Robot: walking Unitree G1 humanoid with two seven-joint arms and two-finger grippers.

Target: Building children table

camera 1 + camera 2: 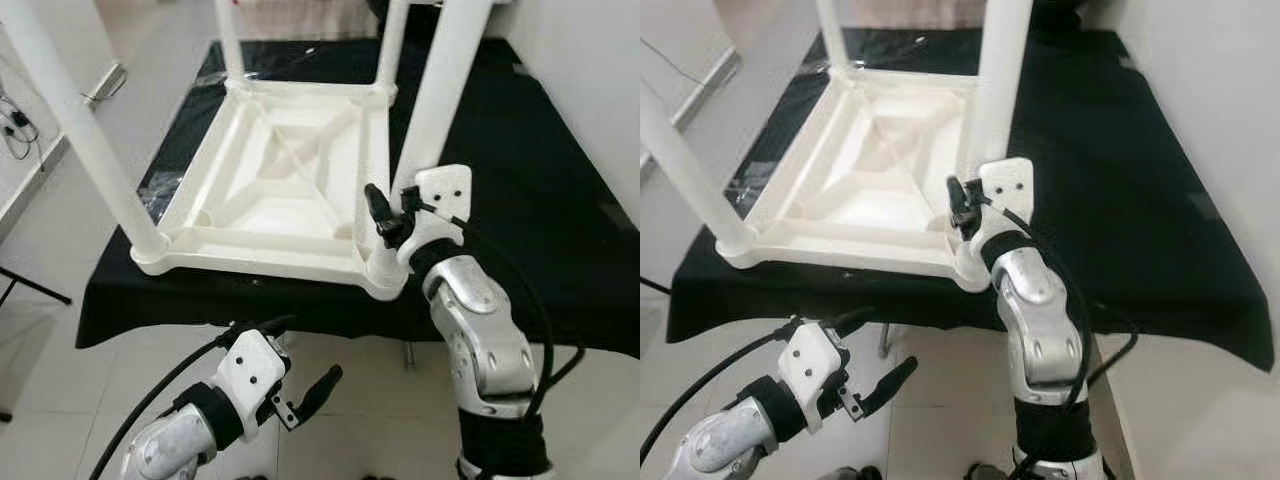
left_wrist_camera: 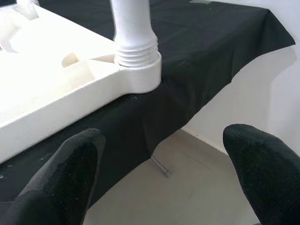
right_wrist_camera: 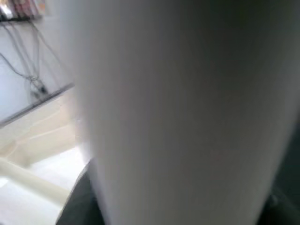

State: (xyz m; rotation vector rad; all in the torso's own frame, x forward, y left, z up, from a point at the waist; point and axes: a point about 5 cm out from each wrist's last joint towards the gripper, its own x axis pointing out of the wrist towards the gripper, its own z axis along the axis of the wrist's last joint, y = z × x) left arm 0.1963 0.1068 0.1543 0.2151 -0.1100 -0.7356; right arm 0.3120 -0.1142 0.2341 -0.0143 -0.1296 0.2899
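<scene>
A pale tiled floor [image 1: 60, 240] runs under a work table draped in a black cloth [image 1: 540, 190], with a white wall [image 1: 1230, 90] on the right and some cables [image 1: 15, 130] on the far left. On the cloth, toward its near left side, a white plastic children's table [image 1: 270, 180] lies upside down, its ribbed underside facing up and four white legs standing in the corner sockets. The tops of all four legs are cut off by the frame edge.

The right gripper [image 1: 392, 215] is raised at the near right leg [image 1: 445, 90], just above its corner socket; one black finger shows on the left of the leg, the other is hidden behind it, so whether it clamps the leg cannot be told. Its wrist camera gives mostly a blurred white column close up.

The left gripper [image 1: 300, 385] is held above table-top height, out over the floor, in front of the cloth's near edge, its fingers [image 2: 70, 173] spread wide and empty.

No writing or label can be read anywhere.
</scene>
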